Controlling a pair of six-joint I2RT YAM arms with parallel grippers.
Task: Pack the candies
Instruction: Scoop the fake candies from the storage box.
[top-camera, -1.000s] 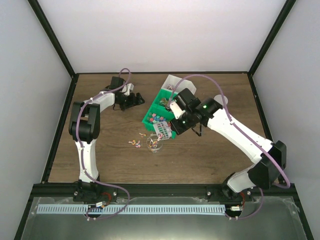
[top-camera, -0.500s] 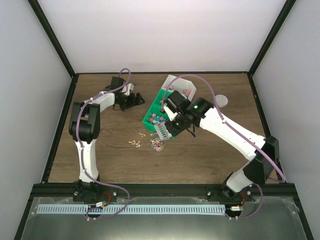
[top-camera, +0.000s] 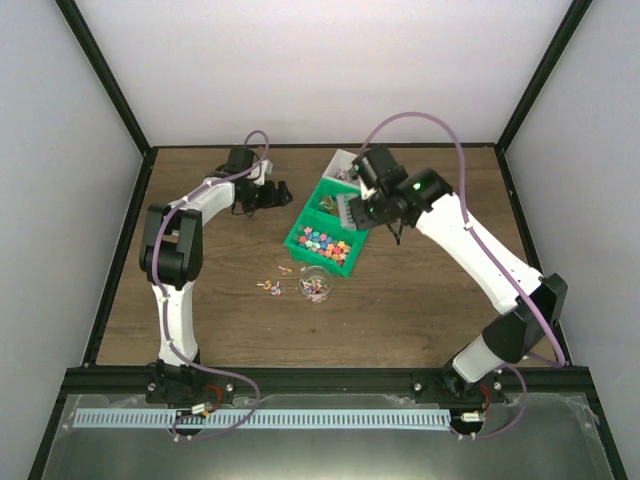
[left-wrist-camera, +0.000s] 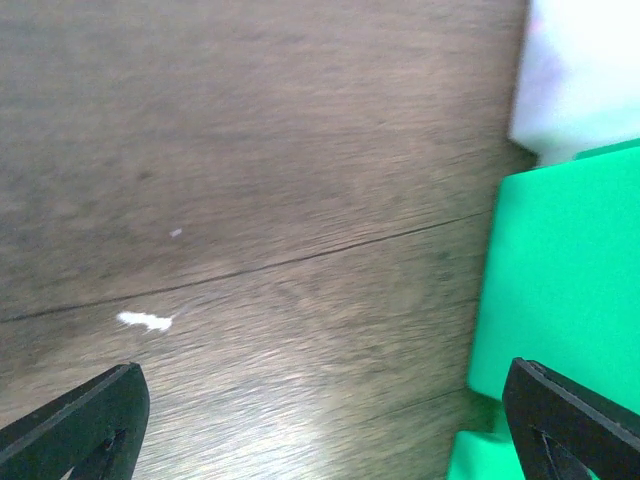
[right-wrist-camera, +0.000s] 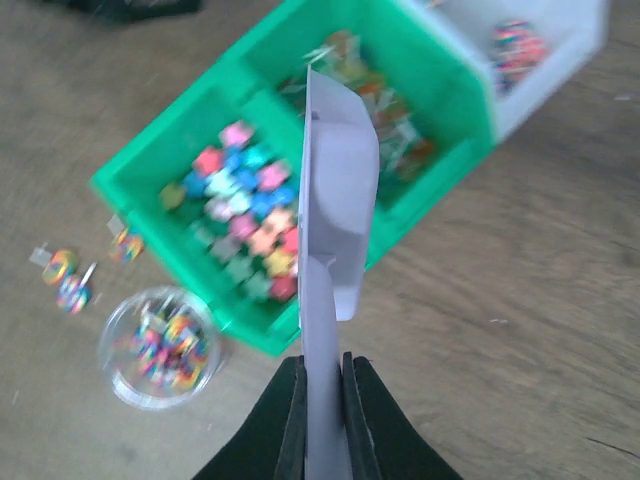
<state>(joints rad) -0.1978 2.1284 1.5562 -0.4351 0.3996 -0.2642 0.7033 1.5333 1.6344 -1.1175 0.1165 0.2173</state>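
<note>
R wrist cam: right gripper (right-wrist-camera: 320, 385) pinches grey scoop (right-wrist-camera: 335, 200) above candies (right-wrist-camera: 245, 215) in green bin (right-wrist-camera: 175, 255), near desk's far edge; L cam: left gripper (left-wrist-camera: 320, 430) fingers spread

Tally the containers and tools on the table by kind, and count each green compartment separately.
Green compartments: 2
White bin: 1
Clear cup: 1
Grey scoop: 1
Total: 5
</note>
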